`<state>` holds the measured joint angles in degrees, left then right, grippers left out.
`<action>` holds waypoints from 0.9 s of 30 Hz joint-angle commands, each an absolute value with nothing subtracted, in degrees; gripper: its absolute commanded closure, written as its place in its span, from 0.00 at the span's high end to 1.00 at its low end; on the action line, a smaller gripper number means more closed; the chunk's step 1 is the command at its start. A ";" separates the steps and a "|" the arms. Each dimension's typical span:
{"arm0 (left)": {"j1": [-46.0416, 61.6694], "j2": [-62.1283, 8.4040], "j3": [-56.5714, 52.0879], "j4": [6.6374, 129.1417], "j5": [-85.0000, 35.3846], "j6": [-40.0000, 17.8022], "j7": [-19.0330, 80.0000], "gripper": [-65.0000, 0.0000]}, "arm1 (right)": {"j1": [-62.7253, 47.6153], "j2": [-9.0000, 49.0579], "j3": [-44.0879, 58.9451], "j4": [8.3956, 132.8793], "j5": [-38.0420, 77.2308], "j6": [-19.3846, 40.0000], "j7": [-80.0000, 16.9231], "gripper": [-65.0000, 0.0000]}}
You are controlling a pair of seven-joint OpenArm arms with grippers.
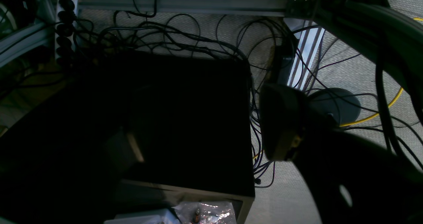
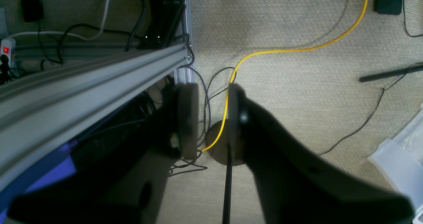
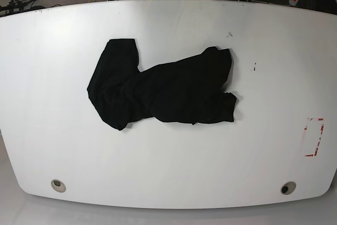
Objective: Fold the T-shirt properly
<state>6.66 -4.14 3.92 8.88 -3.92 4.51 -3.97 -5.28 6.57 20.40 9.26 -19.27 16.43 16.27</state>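
The black T-shirt [image 3: 163, 90] lies crumpled on the white table [image 3: 168, 172], spread from left of centre to right of centre, one part sticking up at its far left. Neither arm reaches over the table in the base view. Both wrist views look down at the floor and show no T-shirt. My right gripper [image 2: 211, 118] is open, with a narrow gap between its fingers and only floor and cable behind it. My left gripper [image 1: 205, 138] is in deep shadow, its fingers [image 1: 281, 125] standing wide apart with nothing between them.
Red tape marks [image 3: 314, 137] sit near the table's right edge, and two round holes [image 3: 58, 185] near its front. Below the arms are an aluminium rail [image 2: 82, 82], a yellow cable [image 2: 297, 49], tangled black cables [image 1: 198, 39], a power strip [image 1: 67, 6] and a dark box [image 1: 185, 118].
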 commanded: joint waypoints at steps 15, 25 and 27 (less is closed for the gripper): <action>7.43 -4.00 4.00 9.36 -3.91 4.44 -4.88 0.67 | -5.32 4.88 20.53 9.27 -19.12 16.40 16.75 0.21; 17.80 -4.18 3.74 26.42 -3.91 4.62 -4.35 0.66 | -14.29 2.95 20.44 23.25 -19.12 16.40 15.96 0.21; 19.38 -4.18 3.65 29.14 -3.91 4.62 -4.35 0.66 | -15.69 2.68 20.44 26.77 -19.12 16.75 14.11 0.21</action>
<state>16.51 -3.92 3.90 24.53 -3.95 4.29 -4.16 -14.79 3.27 20.53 23.79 -19.27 16.01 14.63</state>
